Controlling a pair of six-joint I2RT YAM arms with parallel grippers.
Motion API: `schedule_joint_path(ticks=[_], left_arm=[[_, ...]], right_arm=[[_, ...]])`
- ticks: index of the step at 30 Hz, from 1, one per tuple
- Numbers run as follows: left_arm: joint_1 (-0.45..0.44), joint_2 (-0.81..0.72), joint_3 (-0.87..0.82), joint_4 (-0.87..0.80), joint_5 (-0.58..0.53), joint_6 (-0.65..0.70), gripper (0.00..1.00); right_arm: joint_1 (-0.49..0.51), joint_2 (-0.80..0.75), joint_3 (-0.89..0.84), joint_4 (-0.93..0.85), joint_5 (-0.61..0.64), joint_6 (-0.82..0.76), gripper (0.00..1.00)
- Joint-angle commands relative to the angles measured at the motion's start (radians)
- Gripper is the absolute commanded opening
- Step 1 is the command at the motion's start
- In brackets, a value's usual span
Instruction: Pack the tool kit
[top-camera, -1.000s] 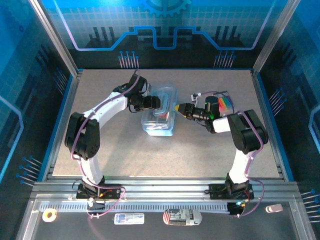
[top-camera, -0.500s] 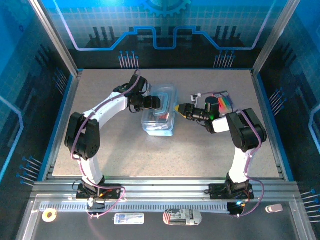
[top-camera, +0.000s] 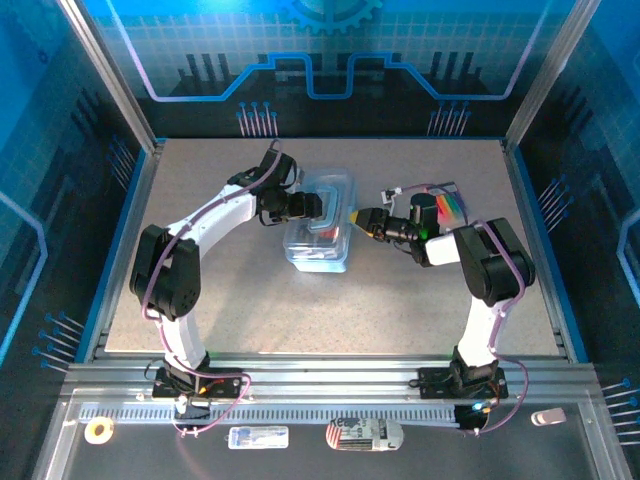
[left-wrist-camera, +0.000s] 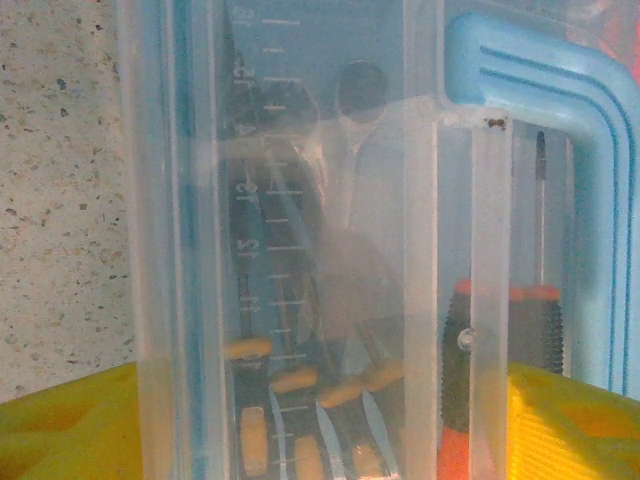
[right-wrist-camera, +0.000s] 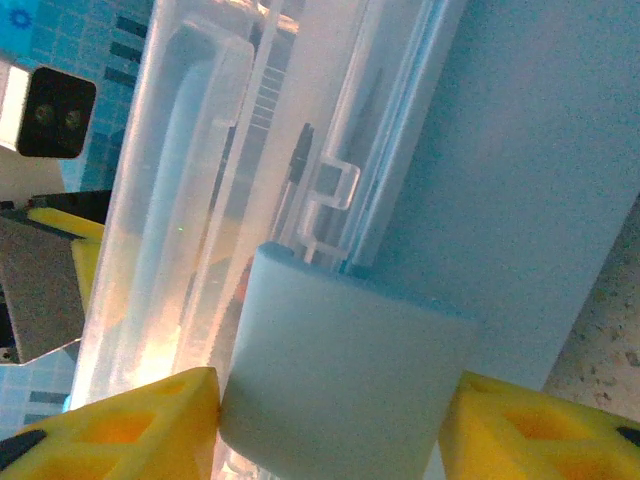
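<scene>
The tool kit case (top-camera: 318, 235), a clear plastic box with a blue underside, lies near the middle of the speckled surface (top-camera: 250, 300), long side running away from the arm bases. The two tools meet it from opposite sides.

The left tool (top-camera: 318, 205) reaches in from the left and sits over the far half of the case. In the left wrist view its yellow fingers (left-wrist-camera: 60, 425) stand wide apart with a broad section of the clear case (left-wrist-camera: 330, 250) between them, one finger against each side of that section, so the tool is clamped on the case. Through the plastic show a graduated scale (left-wrist-camera: 262, 200), a screwdriver (left-wrist-camera: 500, 340) with a red and black grip, some small orange-handled pieces (left-wrist-camera: 300, 380), and the case's blue handle (left-wrist-camera: 560, 90) curving at the upper right.

The right tool (top-camera: 356, 216) comes at the case's right edge. In the right wrist view a pale blue latch (right-wrist-camera: 350, 370) sits between its yellow fingers (right-wrist-camera: 130, 420), close to both. Whether they press on it I cannot tell. Past the latch run the clear lid (right-wrist-camera: 220, 150) and the blue base (right-wrist-camera: 520, 130).

A rainbow-striped item (top-camera: 455, 207) lies behind the right arm, apart from the case.
</scene>
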Motion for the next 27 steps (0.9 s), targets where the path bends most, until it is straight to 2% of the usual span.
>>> schedule_joint_path(ticks=[1, 16, 23, 27], left_arm=[[0.004, 0.106, -0.080, -0.109, -0.058, -0.018, 0.48], [-0.003, 0.118, -0.084, -0.107, -0.071, -0.016, 0.48], [-0.004, 0.127, -0.078, -0.107, -0.069, -0.015, 0.48], [-0.004, 0.131, -0.074, -0.105, -0.070, -0.013, 0.48]], right_arm=[[0.003, -0.018, -0.001, -0.123, 0.000, -0.042, 0.59], [-0.025, -0.058, 0.034, -0.169, -0.011, -0.052, 0.61], [-0.049, -0.066, 0.022, -0.129, -0.023, -0.025, 0.61], [-0.025, -0.038, 0.069, -0.153, -0.027, -0.030, 0.59]])
